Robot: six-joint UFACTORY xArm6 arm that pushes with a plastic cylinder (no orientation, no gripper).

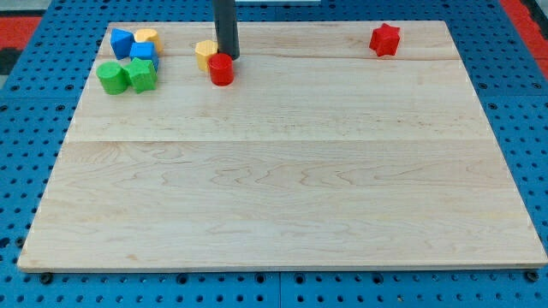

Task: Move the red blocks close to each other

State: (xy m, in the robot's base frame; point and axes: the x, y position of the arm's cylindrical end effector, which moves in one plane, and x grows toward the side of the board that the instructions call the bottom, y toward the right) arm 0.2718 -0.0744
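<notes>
A red cylinder [221, 69] stands near the view's top, left of the middle. A red star [385, 39] lies at the view's top right, far from it. My tip [228, 56] is at the lower end of the dark rod, right behind the red cylinder on its upper right side, touching or nearly touching it. A yellow block [205, 53] sits just left of the tip, against the red cylinder's upper left.
A cluster sits at the view's top left: a blue block [122, 42], a yellow block [147, 38], a blue cube [143, 53], a green cylinder [110, 77] and a green block [141, 75]. The wooden board [282, 188] lies on a blue pegboard.
</notes>
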